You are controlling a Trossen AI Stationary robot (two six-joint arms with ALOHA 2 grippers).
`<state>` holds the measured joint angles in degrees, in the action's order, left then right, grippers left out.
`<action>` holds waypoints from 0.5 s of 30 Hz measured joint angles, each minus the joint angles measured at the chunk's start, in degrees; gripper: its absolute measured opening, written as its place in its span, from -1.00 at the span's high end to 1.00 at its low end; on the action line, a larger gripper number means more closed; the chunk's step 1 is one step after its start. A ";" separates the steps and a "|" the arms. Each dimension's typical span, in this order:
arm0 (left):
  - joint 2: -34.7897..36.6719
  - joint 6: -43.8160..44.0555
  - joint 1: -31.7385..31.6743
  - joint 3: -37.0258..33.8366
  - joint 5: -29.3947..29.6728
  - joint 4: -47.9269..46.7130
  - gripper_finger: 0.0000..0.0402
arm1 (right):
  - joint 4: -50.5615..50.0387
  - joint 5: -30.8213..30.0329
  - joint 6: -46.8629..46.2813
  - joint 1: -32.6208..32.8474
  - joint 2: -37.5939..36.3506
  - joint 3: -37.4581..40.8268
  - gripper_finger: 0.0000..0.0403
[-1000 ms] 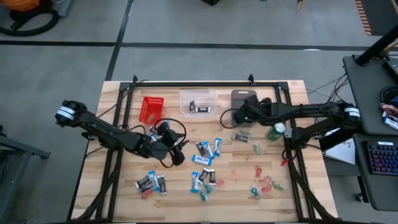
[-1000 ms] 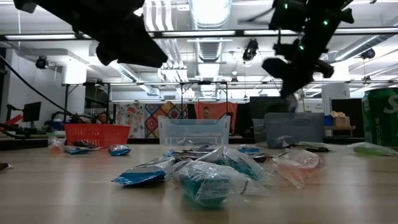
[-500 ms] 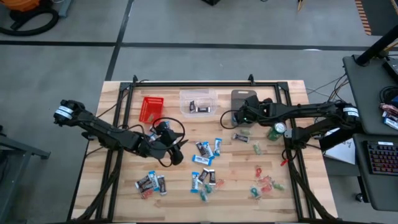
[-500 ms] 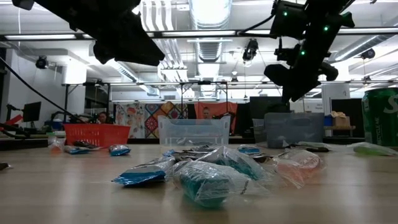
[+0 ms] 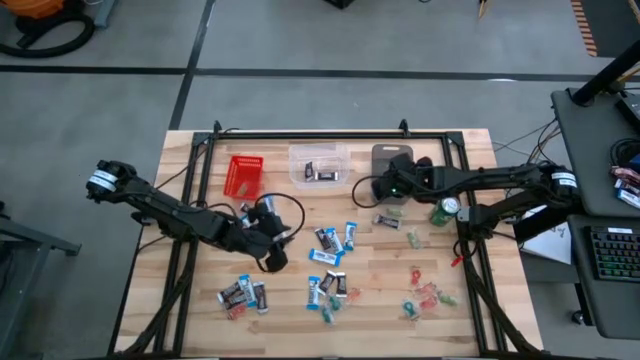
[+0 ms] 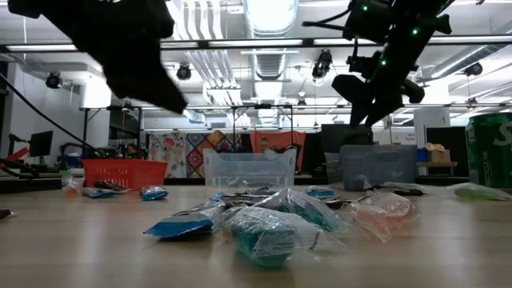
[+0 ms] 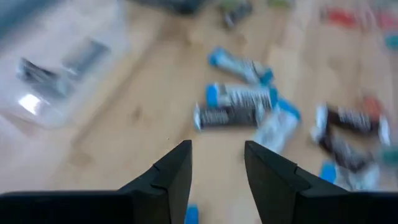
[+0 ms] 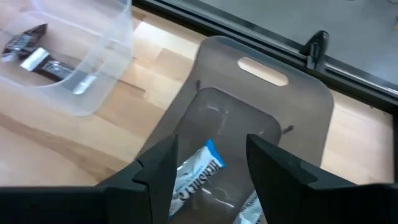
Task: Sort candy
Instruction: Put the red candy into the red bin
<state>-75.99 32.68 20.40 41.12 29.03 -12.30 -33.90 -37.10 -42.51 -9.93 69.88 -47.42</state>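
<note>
Wrapped candy lies scattered over the wooden table: blue-and-white and dark pieces (image 5: pixel 330 242), more near the front (image 5: pixel 243 293), and red and green ones (image 5: pixel 425 295). My left gripper (image 7: pixel 217 149) hovers open above the table left of the middle cluster, tilted down, with blue-and-white candy (image 7: pixel 239 98) ahead of its fingers. My right gripper (image 8: pixel 211 146) stands open above the grey bin (image 8: pixel 264 106). A blue-and-white candy (image 8: pixel 196 171) lies on that bin's floor below the fingers. Dark candies (image 8: pixel 31 50) lie in the clear bin (image 5: pixel 318 165).
A red bin (image 5: pixel 243 175) stands left of the clear bin along the far side. A green can (image 6: pixel 490 152) sits near the right edge. A black frame (image 5: pixel 330 135) runs around the table's back and sides.
My right gripper has opened above the grey bin while staying in place. My left gripper has tipped its fingers further down and shifted slightly toward the table's near-left, staying open.
</note>
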 joint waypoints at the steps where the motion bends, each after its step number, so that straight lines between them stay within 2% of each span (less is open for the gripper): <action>1: 0.02 0.94 0.00 0.00 -2.19 -1.96 0.35 | 0.22 0.05 0.11 0.26 -0.01 -0.02 0.11; 4: -0.12 12.55 -0.36 1.75 -8.94 -11.84 0.35 | 0.30 0.05 0.04 1.11 -0.01 -0.02 0.12; 6: -0.51 21.95 -0.56 4.16 -11.15 -20.19 0.35 | 0.33 0.05 -0.21 1.80 -0.01 -0.02 0.11; 11: -2.91 38.25 -0.26 8.48 -10.83 -42.39 0.35 | 1.74 0.05 -0.33 3.02 -0.01 -0.03 0.11; 15: -5.48 43.92 -0.76 8.29 -10.09 -47.76 0.35 | 3.46 0.05 1.08 3.71 -0.03 -0.09 0.11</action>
<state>-81.47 76.60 19.65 49.42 18.94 -60.05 -30.44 -37.06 -41.43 -6.22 69.84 -47.51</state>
